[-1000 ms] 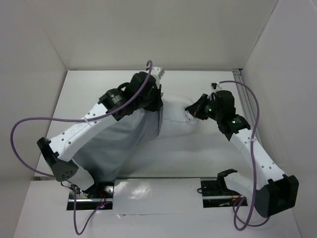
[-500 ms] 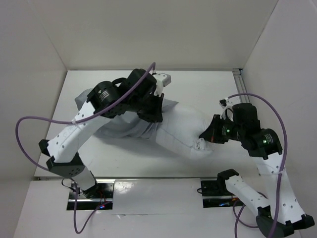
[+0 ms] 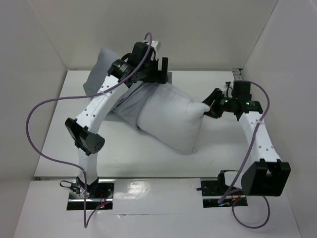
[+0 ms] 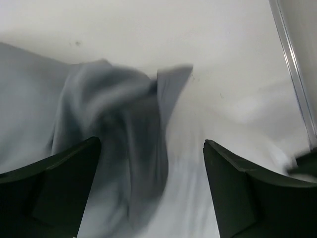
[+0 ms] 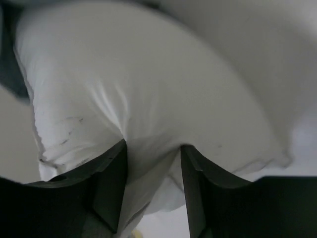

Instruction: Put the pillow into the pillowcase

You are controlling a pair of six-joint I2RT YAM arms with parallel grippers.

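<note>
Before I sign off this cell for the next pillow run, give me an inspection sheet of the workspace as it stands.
Surface: white table.
Job's things: the pillow lies across the middle, its left end under the grey pillowcase, which is bunched toward the back left; cannot tell whether that end is inside.
Clutter: nothing seen.
Grippers: left gripper open over the grey cloth; right gripper half open around a fold of the pillow's right end.
Cables: purple cables loop beside each arm.
Surroundings: white walls on three sides; metal rail at the table's right edge.
</note>
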